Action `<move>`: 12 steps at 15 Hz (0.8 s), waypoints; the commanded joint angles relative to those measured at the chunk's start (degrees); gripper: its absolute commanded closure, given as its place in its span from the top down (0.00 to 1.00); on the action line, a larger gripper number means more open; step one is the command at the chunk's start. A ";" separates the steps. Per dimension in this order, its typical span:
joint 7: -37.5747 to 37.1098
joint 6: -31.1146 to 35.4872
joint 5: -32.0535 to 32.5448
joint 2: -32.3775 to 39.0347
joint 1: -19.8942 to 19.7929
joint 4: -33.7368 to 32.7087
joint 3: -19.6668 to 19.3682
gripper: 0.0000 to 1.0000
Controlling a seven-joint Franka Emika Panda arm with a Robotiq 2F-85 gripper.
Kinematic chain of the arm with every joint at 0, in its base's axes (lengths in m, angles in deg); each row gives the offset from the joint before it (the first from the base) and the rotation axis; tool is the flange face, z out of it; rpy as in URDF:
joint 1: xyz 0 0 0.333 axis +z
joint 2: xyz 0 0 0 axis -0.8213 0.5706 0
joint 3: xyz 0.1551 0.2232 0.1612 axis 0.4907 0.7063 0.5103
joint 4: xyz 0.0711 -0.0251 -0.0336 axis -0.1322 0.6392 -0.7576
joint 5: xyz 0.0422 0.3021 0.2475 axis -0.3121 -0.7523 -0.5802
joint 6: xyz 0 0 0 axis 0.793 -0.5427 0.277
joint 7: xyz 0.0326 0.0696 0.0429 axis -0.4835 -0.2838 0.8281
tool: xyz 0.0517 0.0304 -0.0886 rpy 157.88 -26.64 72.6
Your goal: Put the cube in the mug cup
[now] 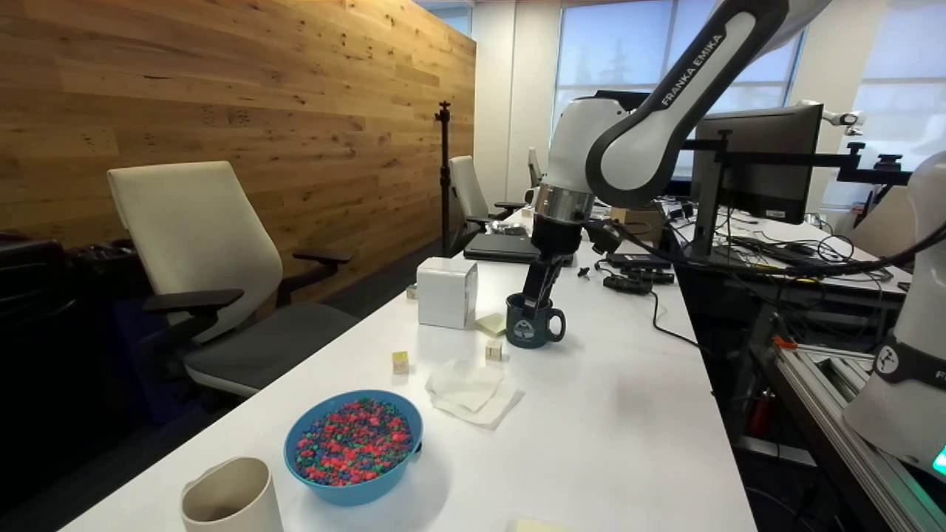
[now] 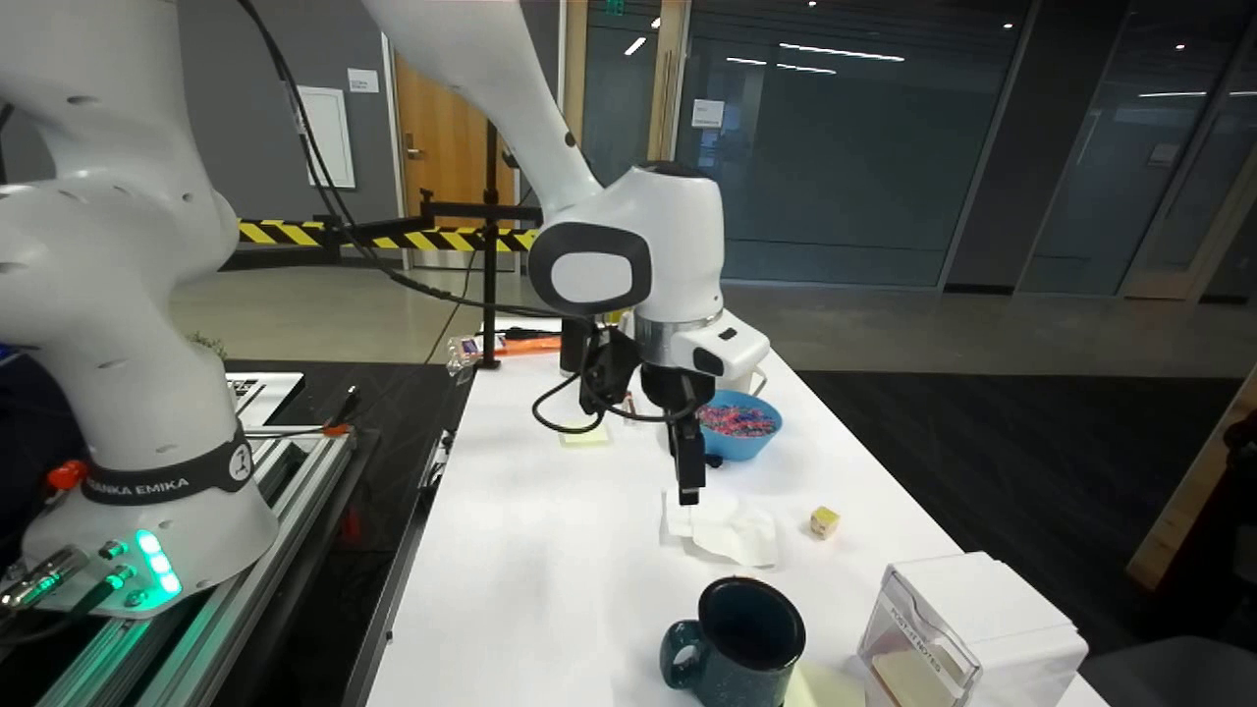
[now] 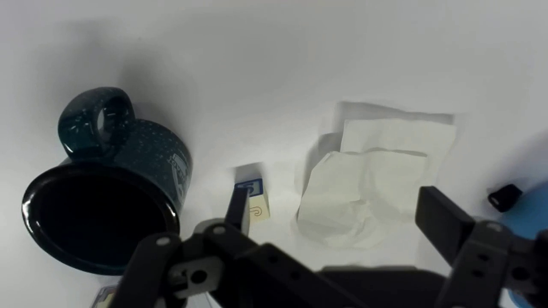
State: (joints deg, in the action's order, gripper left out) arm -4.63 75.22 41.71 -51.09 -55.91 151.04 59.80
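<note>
Our tool (image 3: 338, 214) is spread wide, with nothing in its grasp; in an exterior view its fingers (image 2: 690, 473) hang raised off the tabletop (image 2: 530, 589). The cube (image 3: 259, 206) sits on that tabletop, near the middle of the wrist frame, between the mug cup (image 3: 154, 158) at the left and the crumpled paper (image 3: 364, 192) to the right. What the coming move turns on, we think, is sideways alignment: the cube lies by the frame-left finger, partly hidden by it, whereas the centre of the gap looks over the paper. The cube has no long axis, and its faces look only slightly askew to the closing direction, so we expect little turning. We would shift leftward in that frame before lowering, minding the narrow strip beside the mug cup, where that finger could knock its wall.
</note>
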 commanded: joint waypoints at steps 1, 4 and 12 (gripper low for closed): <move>-1.83 -0.07 2.63 3.97 -0.81 -4.29 -0.97 1.00; -3.55 -0.15 1.19 6.13 -0.99 -6.47 -1.28 1.00; -9.43 5.32 0.06 7.19 0.02 -5.20 -1.56 1.00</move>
State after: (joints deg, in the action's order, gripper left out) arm -8.45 74.88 41.90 -45.01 -56.60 145.38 58.35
